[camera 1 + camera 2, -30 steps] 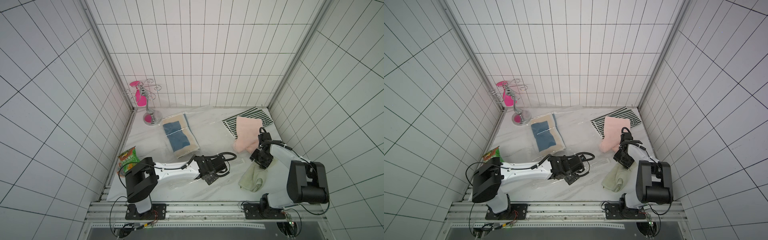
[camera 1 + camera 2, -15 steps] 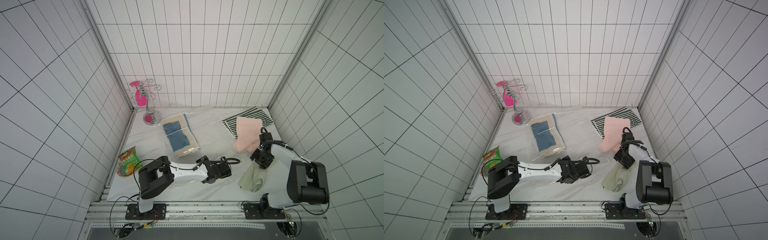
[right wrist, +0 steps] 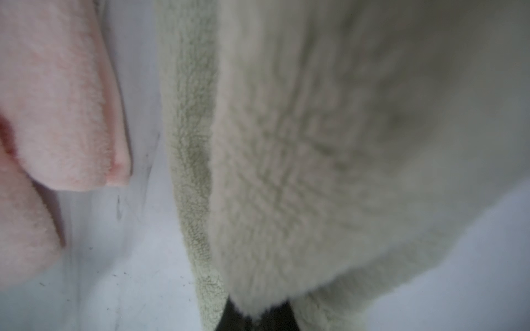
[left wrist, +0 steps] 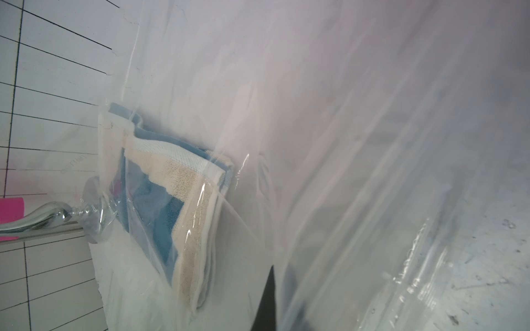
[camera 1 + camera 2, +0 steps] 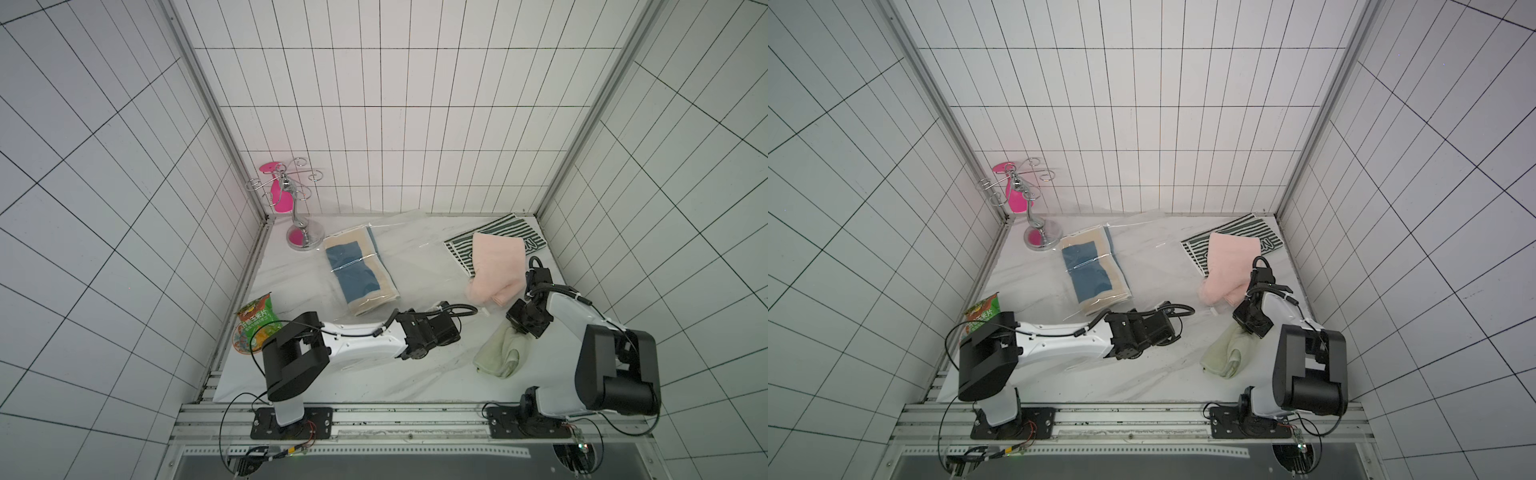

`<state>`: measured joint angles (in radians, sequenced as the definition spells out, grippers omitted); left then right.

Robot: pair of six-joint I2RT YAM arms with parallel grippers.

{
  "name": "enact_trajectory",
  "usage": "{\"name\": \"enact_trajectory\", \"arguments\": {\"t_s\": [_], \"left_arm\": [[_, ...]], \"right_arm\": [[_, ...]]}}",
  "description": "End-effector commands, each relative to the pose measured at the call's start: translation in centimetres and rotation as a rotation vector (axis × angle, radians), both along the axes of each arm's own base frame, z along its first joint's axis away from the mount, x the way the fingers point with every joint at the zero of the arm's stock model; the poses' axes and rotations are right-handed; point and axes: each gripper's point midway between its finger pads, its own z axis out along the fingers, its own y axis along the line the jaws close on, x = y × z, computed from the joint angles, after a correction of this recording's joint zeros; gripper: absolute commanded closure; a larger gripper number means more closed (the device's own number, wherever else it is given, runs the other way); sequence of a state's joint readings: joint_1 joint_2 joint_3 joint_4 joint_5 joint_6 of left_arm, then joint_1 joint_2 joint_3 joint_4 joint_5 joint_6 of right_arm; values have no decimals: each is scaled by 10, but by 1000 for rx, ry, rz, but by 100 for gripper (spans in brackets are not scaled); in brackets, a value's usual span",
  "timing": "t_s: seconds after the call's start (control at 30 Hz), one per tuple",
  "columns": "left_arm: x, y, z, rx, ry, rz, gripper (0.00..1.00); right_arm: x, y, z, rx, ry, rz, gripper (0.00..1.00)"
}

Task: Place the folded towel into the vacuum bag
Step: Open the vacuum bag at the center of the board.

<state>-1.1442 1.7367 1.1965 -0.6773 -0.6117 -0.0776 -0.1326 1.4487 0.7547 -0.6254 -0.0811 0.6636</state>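
Observation:
The vacuum bag is a clear, glossy sheet lying flat from the back wall toward the table's middle. A blue and beige towel lies inside it. My left gripper sits low at the bag's near edge, shut on the plastic film. A pale green folded towel lies crumpled at the front right. My right gripper is shut on its far end.
A pink towel rests on a green-striped cloth at the back right. A chrome stand occupies the back left corner. A green and orange snack packet lies by the left wall.
Both grippers have closed: the left on the bag's film, the right on the green towel. The left arm's elbow swung and its gripper shifted sideways above the table.

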Motion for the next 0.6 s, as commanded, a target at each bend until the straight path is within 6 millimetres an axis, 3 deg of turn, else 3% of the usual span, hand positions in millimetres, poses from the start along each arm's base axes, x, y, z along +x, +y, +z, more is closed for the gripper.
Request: {"name": "enact_trajectory", "arguments": {"t_s": [0.0,0.23,0.57], "left_arm": [[15,-1,45,-184,39,26,100],[31,8,78,-330,92,42,100],[47,10,84,-312,72,83,100]], "right_arm": [[-17,31,-24,158,3,27,100],[-14,60,34,193,-209,167,100],[-40,78,105,159,-378,331,100]]}}
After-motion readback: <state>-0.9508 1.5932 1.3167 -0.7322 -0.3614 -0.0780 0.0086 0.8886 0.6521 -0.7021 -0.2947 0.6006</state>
